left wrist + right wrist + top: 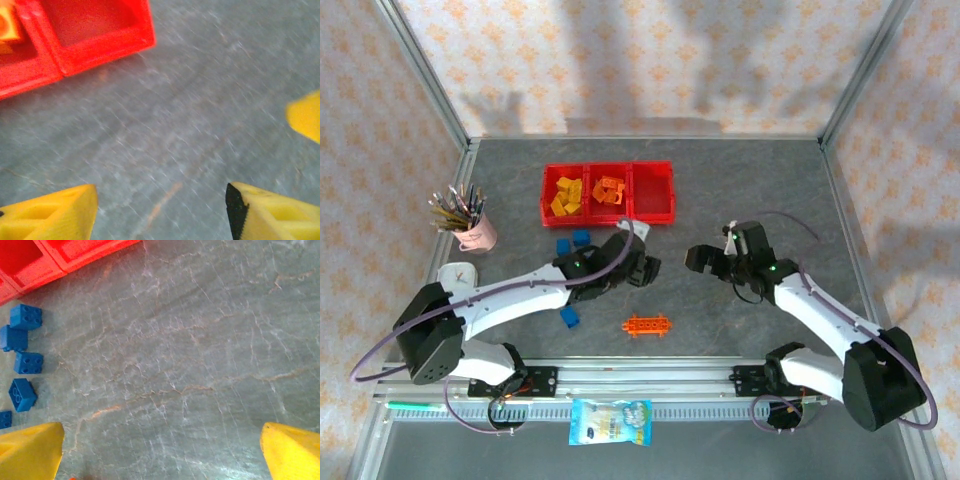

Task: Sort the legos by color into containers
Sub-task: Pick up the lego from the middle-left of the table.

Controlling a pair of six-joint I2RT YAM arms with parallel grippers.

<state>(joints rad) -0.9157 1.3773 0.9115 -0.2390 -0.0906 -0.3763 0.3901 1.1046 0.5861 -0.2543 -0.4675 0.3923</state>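
Hovering left tool (640, 268), jaws apart, near containers (653, 190).

Grey marbled table (740, 180) carries red bins (653, 192) at rear centre, pink pencil cup (477, 236) to their left. Loose on it: blue bricks (582, 238) near the bins, orange ladder plate (647, 324) nearer the front.

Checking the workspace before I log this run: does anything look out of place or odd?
A blue-and-white packet lies on the front rail, unrelated to the sorting. One orange ladder plate also sits loose on the table, though the other orange pieces are in the middle bin.
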